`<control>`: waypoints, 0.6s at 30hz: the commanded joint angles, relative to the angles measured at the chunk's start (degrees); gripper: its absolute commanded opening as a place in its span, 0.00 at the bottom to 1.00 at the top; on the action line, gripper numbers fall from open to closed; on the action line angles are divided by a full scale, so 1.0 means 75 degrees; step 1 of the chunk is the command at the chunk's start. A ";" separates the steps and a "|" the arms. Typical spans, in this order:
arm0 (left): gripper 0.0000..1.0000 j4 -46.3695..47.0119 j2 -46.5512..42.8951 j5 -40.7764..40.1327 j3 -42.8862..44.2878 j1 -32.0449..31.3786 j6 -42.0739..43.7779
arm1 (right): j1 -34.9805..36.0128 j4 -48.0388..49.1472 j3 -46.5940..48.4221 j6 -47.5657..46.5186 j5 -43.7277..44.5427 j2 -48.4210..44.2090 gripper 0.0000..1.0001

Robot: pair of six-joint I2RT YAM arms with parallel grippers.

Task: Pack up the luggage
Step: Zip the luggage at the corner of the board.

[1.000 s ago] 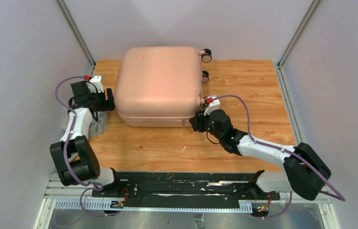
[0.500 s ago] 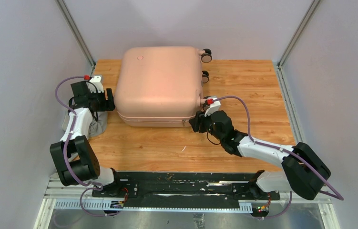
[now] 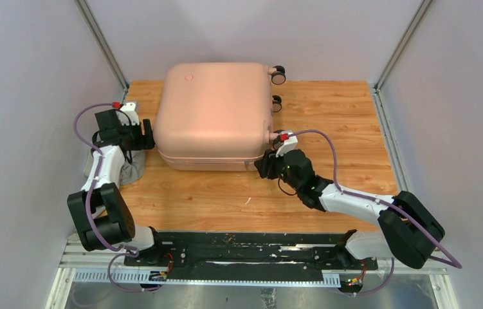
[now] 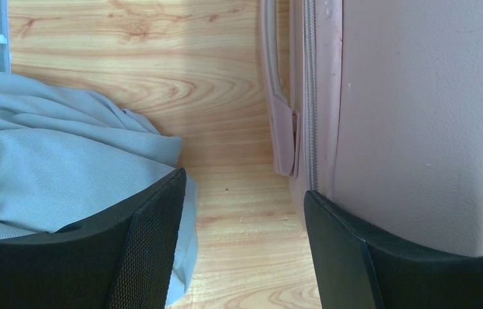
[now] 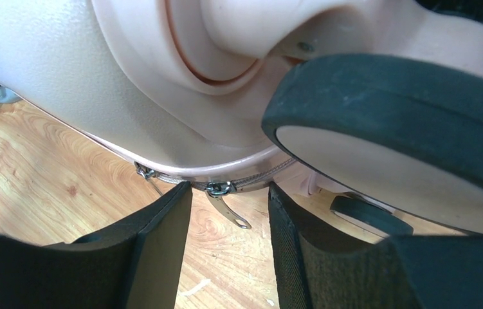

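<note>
Grey cloth [image 3: 132,170]: It lay crumpled at the left edge of the table [image 3: 354,129], at about 8 o'clock from the case and partly under the left arm. In the left wrist view it filled the lower left corner.

Left gripper [image 3: 143,136]: It stood at the case's 9 o'clock side with its fingers spread wide and only bare wood between them. One finger [image 4: 152,251] sat over the cloth and the other lay close against the pink shell. It held nothing.

Luggage [image 3: 216,112]: The pale pink hard-shell case lay flat and closed on the wooden table, toward 12 o'clock from the arm bases. It was by far the largest thing in the cell.

Handle [image 4: 277,96]: A pink side grip ran along the case's left wall, just beside the zip seam [image 4: 309,77].

Zip pull [image 5: 227,209]: It hung from the seam at the case's 5 o'clock corner, its metal tab dangling over the wood.

Right gripper [image 3: 262,165]: It was posted at that same 5 o'clock corner. Its fingers were parted on either side of the zip pull and pinched nothing, and whether either pad brushed the tab could not be told.

Spinner wheels [image 3: 278,75]: Two showed on the case's right side, toward 2 o'clock.

Near wheel [image 5: 406,129]: Black-tyred with a pale hub, it loomed in the right wrist view at 2 o'clock, above the right-hand finger.
</note>
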 commanded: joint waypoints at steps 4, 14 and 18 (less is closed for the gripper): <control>0.73 -0.0441 -0.0216 0.1005 0.0008 -0.0229 -0.0090 | 0.0283 -0.0390 -0.0182 -0.0012 0.0464 0.0251 0.53; 0.72 -0.0531 -0.0266 0.0976 0.0077 -0.0229 -0.0076 | 0.0169 -0.0048 -0.0131 -0.0187 -0.0324 0.0490 0.46; 0.72 -0.0562 -0.0299 0.0989 0.0110 -0.0232 -0.0079 | 0.0167 0.0092 -0.0513 0.0045 -0.0304 0.0235 0.45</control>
